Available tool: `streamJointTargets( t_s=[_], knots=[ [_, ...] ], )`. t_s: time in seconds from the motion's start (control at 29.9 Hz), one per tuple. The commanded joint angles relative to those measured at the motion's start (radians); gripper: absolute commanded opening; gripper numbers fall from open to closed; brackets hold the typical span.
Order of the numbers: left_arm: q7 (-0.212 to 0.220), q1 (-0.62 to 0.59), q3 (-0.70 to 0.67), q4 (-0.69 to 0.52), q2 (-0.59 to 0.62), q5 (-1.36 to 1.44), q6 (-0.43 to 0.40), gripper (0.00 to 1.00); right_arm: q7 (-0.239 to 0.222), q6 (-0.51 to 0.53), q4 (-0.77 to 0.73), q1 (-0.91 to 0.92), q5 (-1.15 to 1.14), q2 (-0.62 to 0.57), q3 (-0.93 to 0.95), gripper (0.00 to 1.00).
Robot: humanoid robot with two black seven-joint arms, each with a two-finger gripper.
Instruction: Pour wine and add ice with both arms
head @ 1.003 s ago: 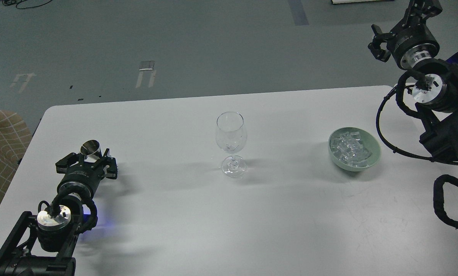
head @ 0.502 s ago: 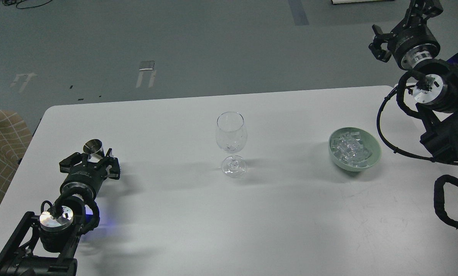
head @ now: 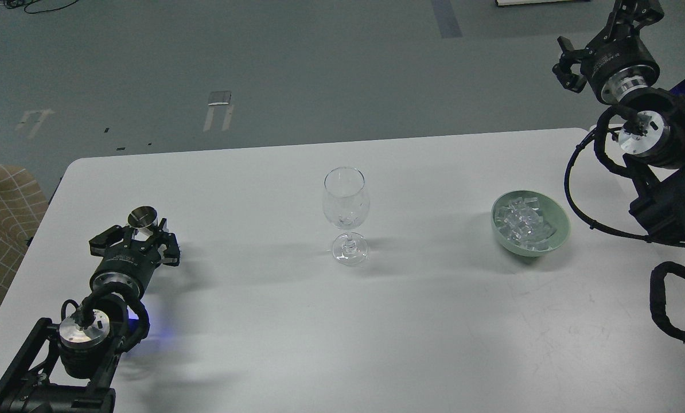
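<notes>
Steel cup (head: 142,218) left of wine glass (head: 346,213): light, slick; grip mid-wall. Left gripper (head: 137,238) fingers apart around it; right gripper (head: 598,35) open, empty.

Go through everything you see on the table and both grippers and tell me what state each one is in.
Wine glass: upright, mid-table, looks empty.
Green bowl: upright, holding ice cubes.
Metal cup: at the left gripper, tilted; contents not visible.
Left gripper: low over the table, fingers around the cup; grasp unclear.
Right gripper: raised beyond the table's far right corner, holding nothing, fingers spread.
</notes>
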Motion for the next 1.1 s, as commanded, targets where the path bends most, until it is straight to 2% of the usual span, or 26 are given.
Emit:
streamJointTargets(
  t_s=[0.0,0.17,0.4,0.6,0.67,0.8,1.07],
  knots=[
    [0.000,0.000,0.000,0.016,-0.001,0.001,-0.005,0.37,0.000,0.000,-0.001,0.000,0.000,0.001,0.000,1.00],
    [0.000,-0.003,0.000,0.016,-0.001,0.002,-0.005,0.35,0.000,0.000,-0.001,0.000,0.000,0.000,0.000,1.00],
    [0.000,-0.004,0.000,0.016,0.000,0.003,-0.005,0.27,0.000,0.000,-0.001,-0.002,0.000,0.000,0.000,1.00],
    [0.000,-0.004,0.000,0.019,0.000,0.003,-0.006,0.26,0.000,0.000,-0.001,-0.003,0.000,0.000,0.000,1.00],
    [0.002,-0.003,0.000,0.019,0.000,0.005,-0.032,0.22,0.000,0.000,0.000,-0.003,0.000,0.000,0.000,1.00],
    [0.000,0.000,0.000,0.019,0.002,0.003,-0.078,0.19,0.000,0.000,0.000,-0.006,0.000,0.001,0.000,1.00],
    [0.005,-0.008,-0.002,0.005,-0.001,0.005,-0.097,0.14,0.000,0.000,0.000,-0.002,0.000,0.000,0.000,1.00]
  ],
)
